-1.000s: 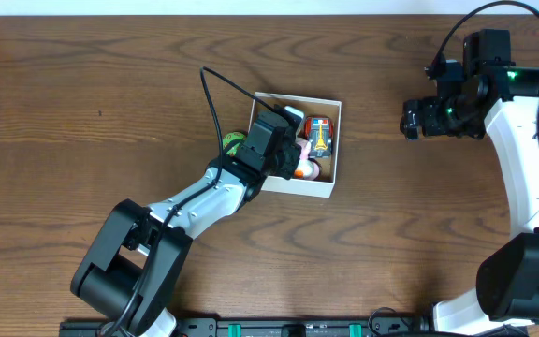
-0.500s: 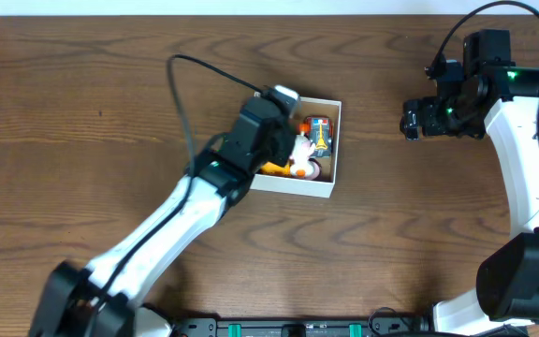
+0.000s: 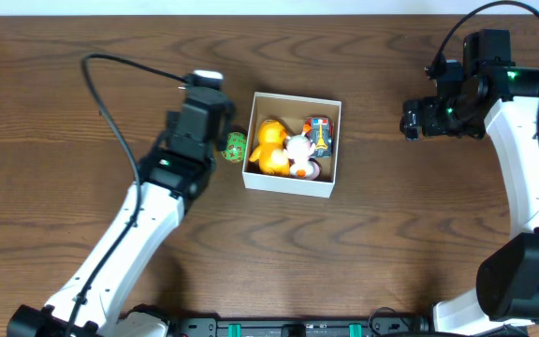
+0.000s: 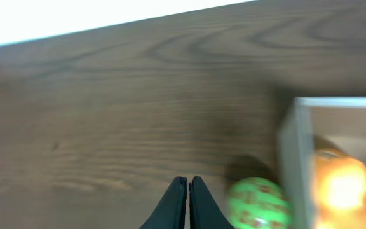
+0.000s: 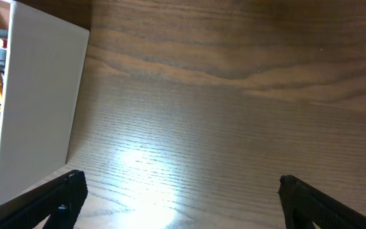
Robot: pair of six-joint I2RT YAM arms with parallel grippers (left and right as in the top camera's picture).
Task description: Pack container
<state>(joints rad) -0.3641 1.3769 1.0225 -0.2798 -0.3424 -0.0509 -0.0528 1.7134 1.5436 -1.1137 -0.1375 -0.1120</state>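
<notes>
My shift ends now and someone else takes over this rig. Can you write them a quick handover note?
The left end effector is shut and empty, beside the green ball.
The right end effector is open and empty, off to the right of the container.
Done: a yellow duck, a white toy and a red-and-blue toy lie in the container.
Left: the green ball sits on the table just outside the wall on the left arm's side.

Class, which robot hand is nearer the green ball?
Left. The left hand sits just left of the ball; the right hand is far off, beyond the container.
</notes>
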